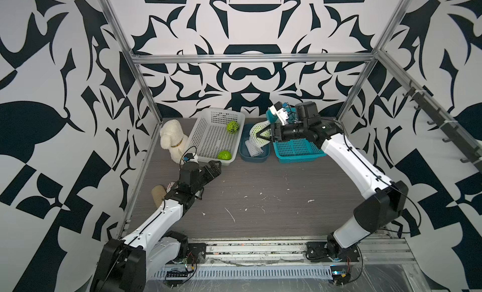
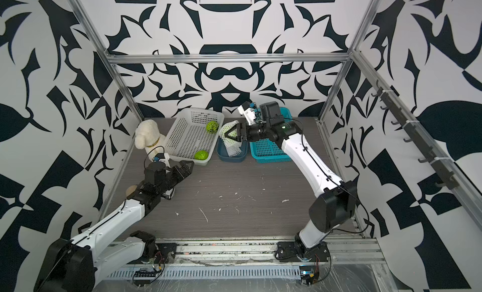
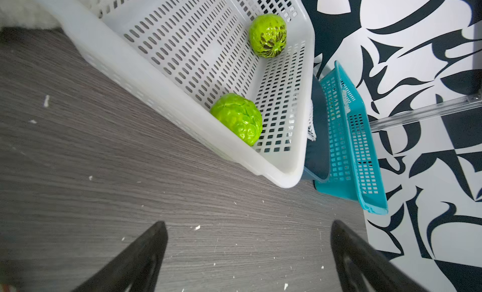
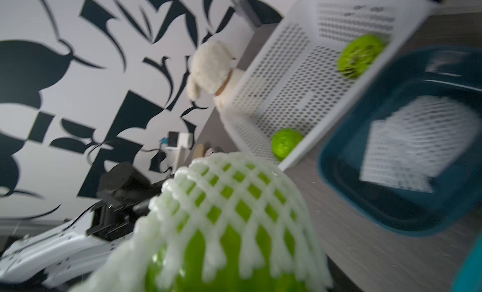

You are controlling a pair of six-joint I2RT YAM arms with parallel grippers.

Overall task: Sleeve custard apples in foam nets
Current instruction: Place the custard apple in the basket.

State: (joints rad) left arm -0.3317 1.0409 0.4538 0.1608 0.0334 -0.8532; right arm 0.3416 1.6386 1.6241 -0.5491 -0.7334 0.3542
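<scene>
Two bare green custard apples lie in the white perforated basket (image 1: pixel 208 111), one at its far side (image 1: pixel 233 127) (image 3: pixel 267 36) and one at its near corner (image 1: pixel 224 155) (image 3: pixel 237 118). A third custard apple (image 4: pixel 229 251) wears a white foam net (image 4: pixel 234 178). My right gripper (image 1: pixel 262 135) (image 2: pixel 234 135) is shut on it, above the dark blue tub (image 1: pixel 257 159). Loose foam nets (image 1: pixel 253 148) (image 4: pixel 414 144) lie in that tub. My left gripper (image 1: pixel 216 164) (image 3: pixel 249 222) is open and empty, low over the table just in front of the white basket.
A teal perforated basket (image 1: pixel 297 149) stands right of the blue tub, under the right arm. A white plush dog (image 1: pixel 172 139) sits left of the white basket. A beige object (image 1: pixel 159 195) lies beside the left arm. White foam crumbs (image 1: pixel 230 215) dot the table.
</scene>
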